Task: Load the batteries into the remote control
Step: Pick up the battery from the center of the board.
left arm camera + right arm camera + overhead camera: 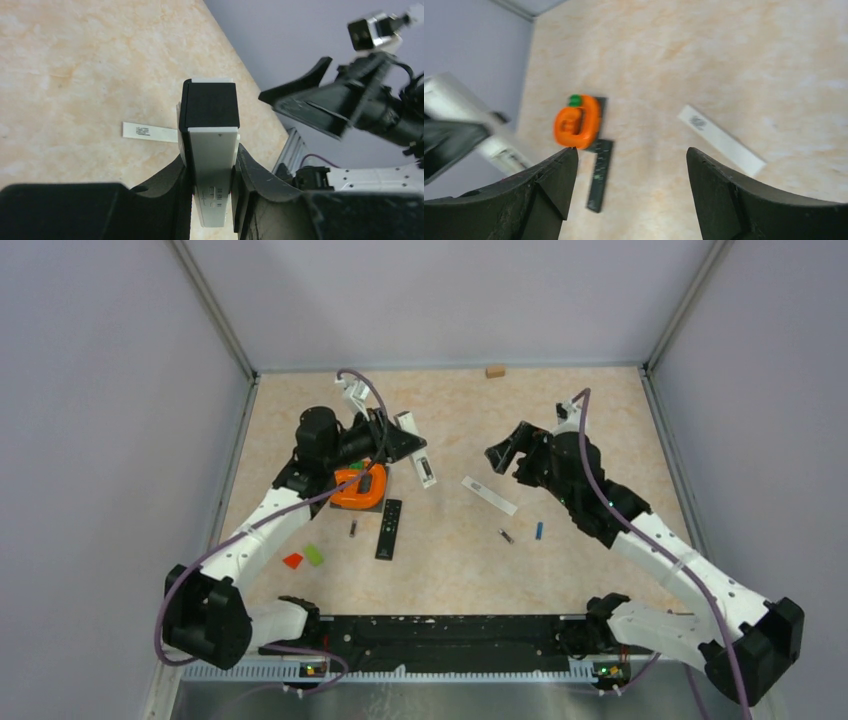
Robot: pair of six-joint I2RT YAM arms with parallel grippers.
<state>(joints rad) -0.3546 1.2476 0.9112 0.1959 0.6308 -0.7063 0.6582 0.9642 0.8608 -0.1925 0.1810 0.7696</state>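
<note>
l arm: reaches fwd from near-left base, elbow bent, wrist raised just behind the orange obj (358,486), pointing right.
l gripper (405,445): narrow, clamped on the white remote (424,468). wrist cam shows fingers (182,172) pressed on both long sides.
white remote: held off the table (560,410), behind and right of orange obj. has a black section (210,107) at the end nearest the wrist cam.
r arm: reaches fwd and inward from near-right base, wrist raised, well right of orange obj and facing toward it.
r gripper (512,445): wide apart, nothing between the fingers (559,185), touching nothing.
dark battery (353,529): flat on table, just in front of orange obj.
silvery battery (507,536): on table, well right and in front of orange obj.
blue battery (539,530): on table, further right of orange obj, near silvery battery but not touching.
black remote (389,528): flat on table, in front-right of orange obj, just beside dark battery.
white strip (489,495): flat on table, right of orange obj, w/ a small dark print at one end.
red block (292,561), green block (315,554): on table, front-left of orange obj, side by side.
tan block (494,370): far behind and right of orange obj, at the back wall.
</note>
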